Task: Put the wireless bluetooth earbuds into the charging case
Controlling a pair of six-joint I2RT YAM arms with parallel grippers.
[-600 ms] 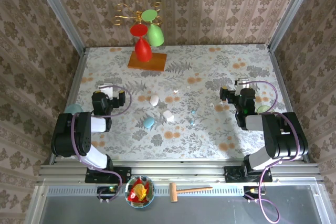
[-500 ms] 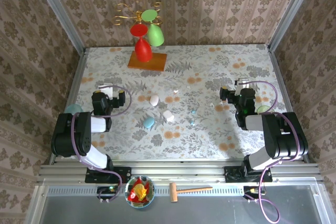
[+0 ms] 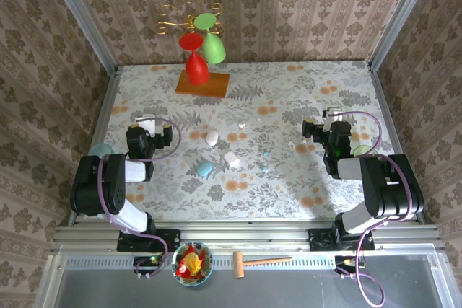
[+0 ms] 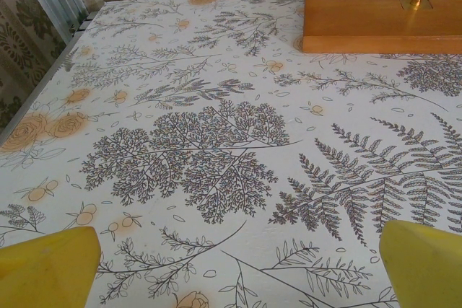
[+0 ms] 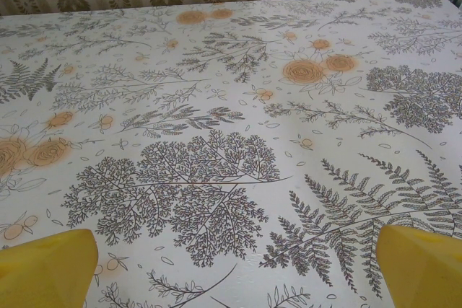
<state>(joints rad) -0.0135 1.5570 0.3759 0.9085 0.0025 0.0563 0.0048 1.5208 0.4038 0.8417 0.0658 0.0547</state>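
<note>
Three pebble-shaped charging cases lie mid-table: two white ones (image 3: 212, 137) (image 3: 231, 159) and a light blue one (image 3: 205, 169). Tiny earbuds are scattered to their right: a white one (image 3: 242, 126), a pale blue one (image 3: 266, 154), another pale blue one (image 3: 264, 169) and a white one (image 3: 292, 145). My left gripper (image 3: 147, 120) rests low at the table's left, well left of the cases, open and empty. My right gripper (image 3: 330, 115) sits at the right, beyond the earbuds, also open. In both wrist views, left (image 4: 238, 272) and right (image 5: 238, 272), the yellow fingertips (image 4: 47, 265) (image 5: 43, 268) stand wide apart over bare patterned cloth.
A wooden base (image 3: 202, 81) (image 4: 375, 16) with red and green glasses on a gold stand sits at the back. Pale green round objects lie beside each arm (image 3: 101, 150) (image 3: 363, 151). Metal rails and wallpapered walls bound the table. A bowl (image 3: 191, 263) and a wooden mallet (image 3: 260, 261) lie in front of the bases.
</note>
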